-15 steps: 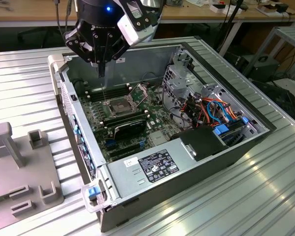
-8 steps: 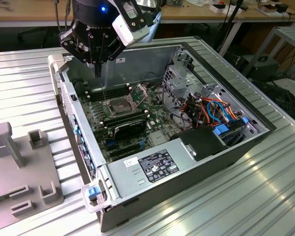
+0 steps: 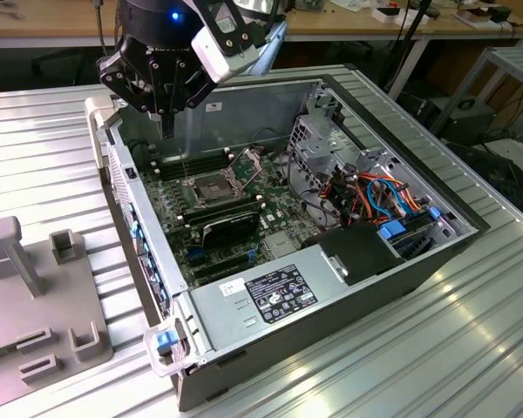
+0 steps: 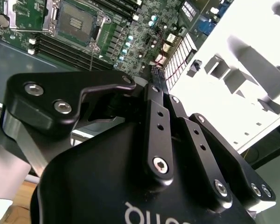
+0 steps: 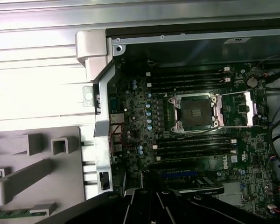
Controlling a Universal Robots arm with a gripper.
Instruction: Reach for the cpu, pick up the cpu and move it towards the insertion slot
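The pincer [image 3: 167, 122] hangs over the open computer case [image 3: 253, 109], near its corner on the exterior view's left; it is pressed together. The insertion slot [image 3: 207, 185], silver-framed with a dark centre, lies on the motherboard [image 3: 275, 196] below it, between black memory slots [image 5: 191, 74]. A grey fixture [image 3: 35, 296] sits on the ribbed surface [image 3: 471, 348] beside the case.

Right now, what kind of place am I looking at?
Probably a robotics lab: an open computer case lies on a ribbed metal table, a gripper hangs above it, a workbench behind.
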